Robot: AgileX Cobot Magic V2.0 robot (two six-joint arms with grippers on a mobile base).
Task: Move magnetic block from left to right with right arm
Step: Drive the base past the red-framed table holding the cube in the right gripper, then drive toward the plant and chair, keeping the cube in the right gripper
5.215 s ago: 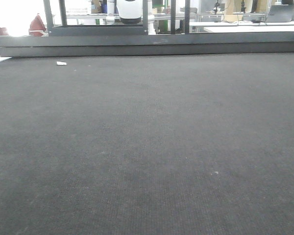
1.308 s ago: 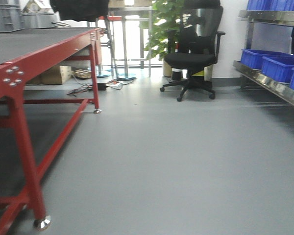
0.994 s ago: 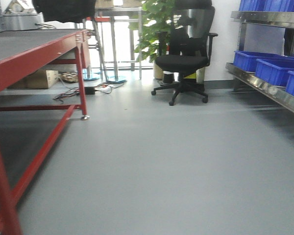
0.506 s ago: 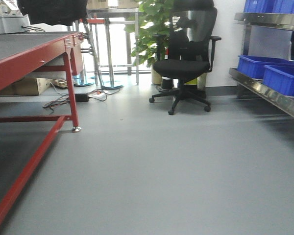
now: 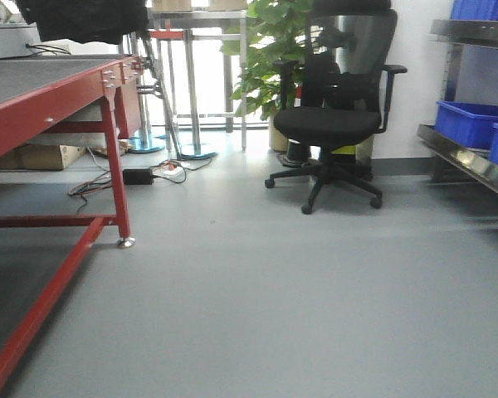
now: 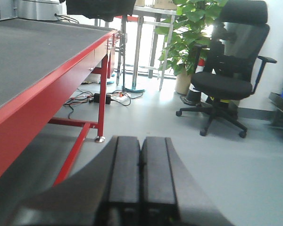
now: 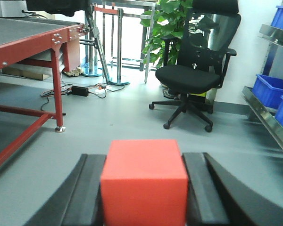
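In the right wrist view the magnetic block (image 7: 145, 181), a plain bright-red cube, sits clamped between the two black fingers of my right gripper (image 7: 145, 162), which is shut on it and held in the air above the grey floor. In the left wrist view my left gripper (image 6: 141, 146) is shut with its two black pads pressed together and nothing between them. Neither gripper nor the block shows in the front view.
A red-framed table with a dark mat top (image 5: 33, 99) stands at the left. A black office chair (image 5: 332, 124) and a potted plant (image 5: 266, 50) are ahead. Blue bins on a metal shelf (image 5: 473, 124) line the right. Cables and a cardboard box (image 5: 33, 156) lie under the table.
The front view has swung from the dark table mat to the room and keeps panning; the chair and the table leg have grown closer over the last second.
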